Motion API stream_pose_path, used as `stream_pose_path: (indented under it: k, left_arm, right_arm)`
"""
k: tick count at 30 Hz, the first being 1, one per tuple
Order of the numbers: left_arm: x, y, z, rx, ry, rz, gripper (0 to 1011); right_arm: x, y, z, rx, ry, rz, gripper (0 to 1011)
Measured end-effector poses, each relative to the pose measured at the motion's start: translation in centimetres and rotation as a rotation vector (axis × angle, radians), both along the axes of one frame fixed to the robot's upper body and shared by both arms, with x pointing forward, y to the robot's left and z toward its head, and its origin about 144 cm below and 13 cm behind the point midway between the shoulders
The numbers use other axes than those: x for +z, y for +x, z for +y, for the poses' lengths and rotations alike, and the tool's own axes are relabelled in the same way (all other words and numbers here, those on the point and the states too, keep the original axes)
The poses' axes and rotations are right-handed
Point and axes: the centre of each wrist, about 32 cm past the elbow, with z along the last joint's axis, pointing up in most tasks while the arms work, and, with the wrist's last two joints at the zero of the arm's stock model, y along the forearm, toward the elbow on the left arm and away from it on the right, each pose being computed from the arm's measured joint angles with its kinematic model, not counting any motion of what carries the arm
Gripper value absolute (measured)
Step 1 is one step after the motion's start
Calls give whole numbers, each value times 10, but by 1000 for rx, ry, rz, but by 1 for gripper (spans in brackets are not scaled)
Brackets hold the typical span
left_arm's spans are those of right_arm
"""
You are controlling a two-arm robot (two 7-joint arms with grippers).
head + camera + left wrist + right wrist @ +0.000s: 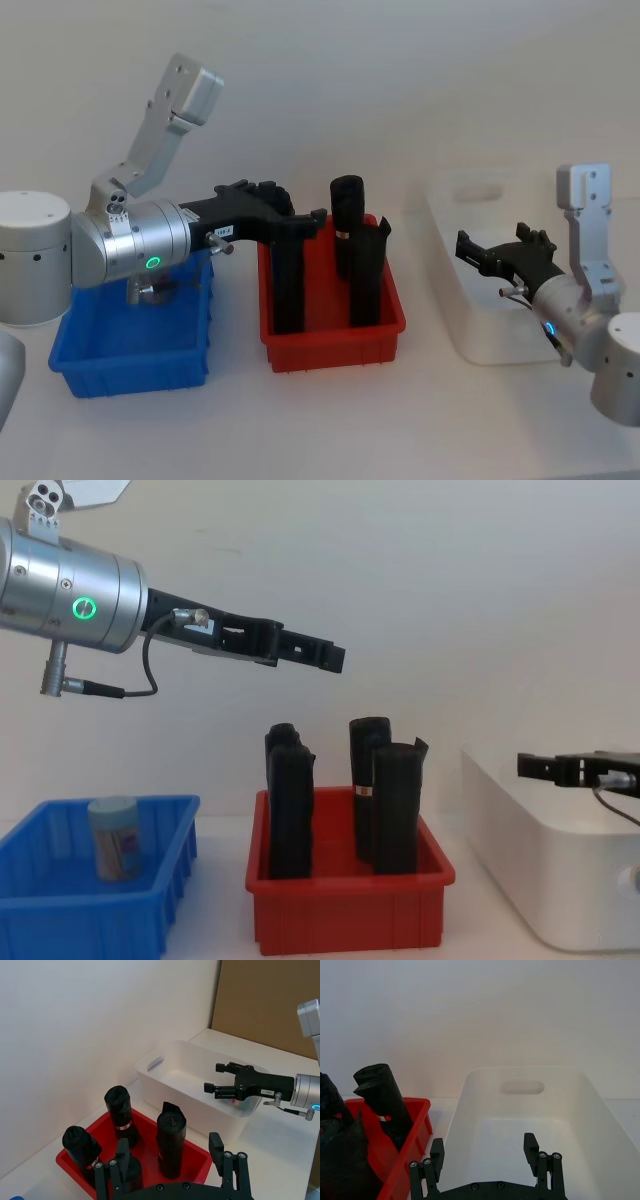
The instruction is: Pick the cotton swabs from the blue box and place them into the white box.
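Note:
One jar of cotton swabs (pixel 113 837), clear with a pale lid, stands upright in the blue box (pixel 90 905) at the left. My left gripper (pixel 322 656) hangs open and empty high above the red bin, to the right of the blue box (pixel 130 355); its own view shows its fingers (pixel 224 1156) spread with nothing between them. My right gripper (pixel 478 252) hovers open and empty over the white box (pixel 490 345), whose inside wall (pixel 580 1105) lies beneath its fingers (pixel 530 1145). The left wrist view also catches the right gripper (pixel 214 1079) above the white box (pixel 165 1067).
A red bin (pixel 335 345) holding several tall black upright objects (pixel 362 270) stands between the blue box and the white box, directly under the left gripper. A pale wall rises close behind all the bins.

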Motion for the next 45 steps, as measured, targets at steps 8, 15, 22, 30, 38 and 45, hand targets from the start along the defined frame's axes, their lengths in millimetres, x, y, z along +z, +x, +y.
stream_pose_path:
  k: [8,15,22,30,38,45]
  left_arm:
    - [0,0,0,0,0,0,1004]
    - [0,0,0,0,0,0,1004]
    - [-1,0,0,1,0,0,1004]
    - [-12,-6,-4,31,15,-35,1004]
    - [-34,-19,-12,86,39,-101,1004]
    - [-53,-32,-19,136,51,-167,1004]
  right_arm:
    - [4,-5,0,-6,9,-57,1001]
    - [6,-8,-1,-11,13,-85,1001]
    - [6,-9,-1,-13,14,-95,1001]
    - [4,-19,-3,-6,8,-105,1001]
    - [1,-39,-7,12,-3,-125,1001]
    - [-1,-60,-9,34,-13,-144,1001]
